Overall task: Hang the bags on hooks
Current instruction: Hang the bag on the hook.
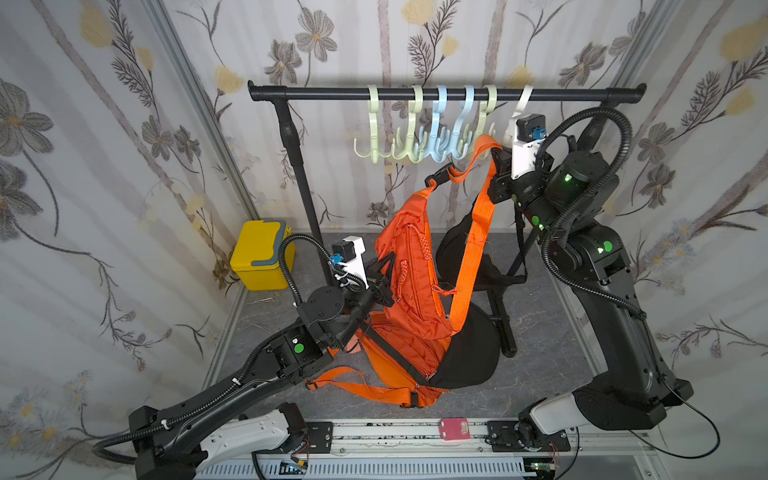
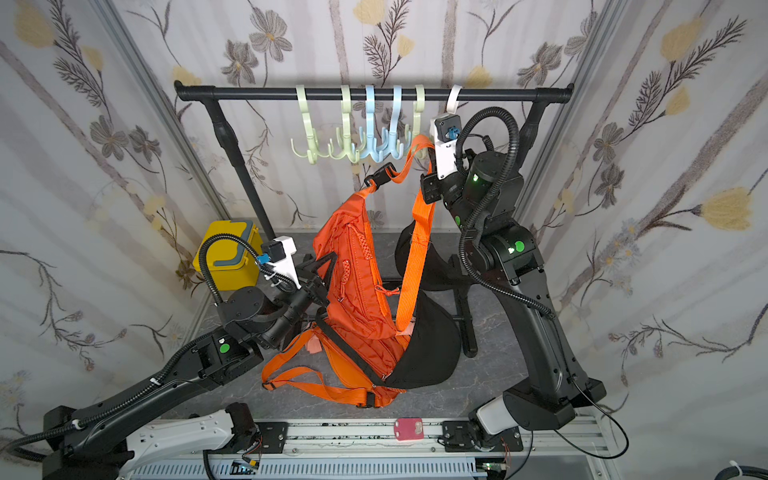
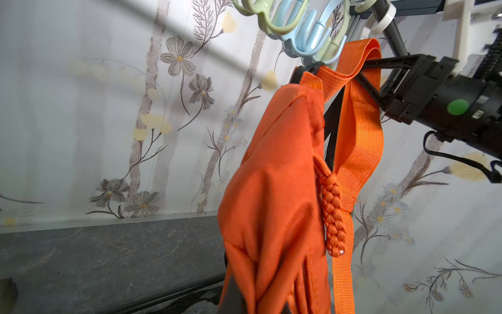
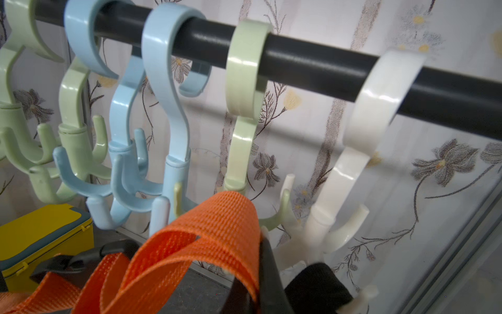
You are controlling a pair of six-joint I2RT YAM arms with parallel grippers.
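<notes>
The orange bag hangs tilted between my two arms, in front of the black rail. My left gripper is shut on the bag's body. The right gripper is shut on the orange strap. It holds the strap's loop just below the rightmost green hook and left of the white hook. Green and blue hooks hang along the rail; whether the strap touches a prong I cannot tell.
A second orange bag with a black panel lies on the grey table under the hanging one. A yellow box stands at the back left. The rack's black foot reaches forward at the right. A pink tag lies on the front rail.
</notes>
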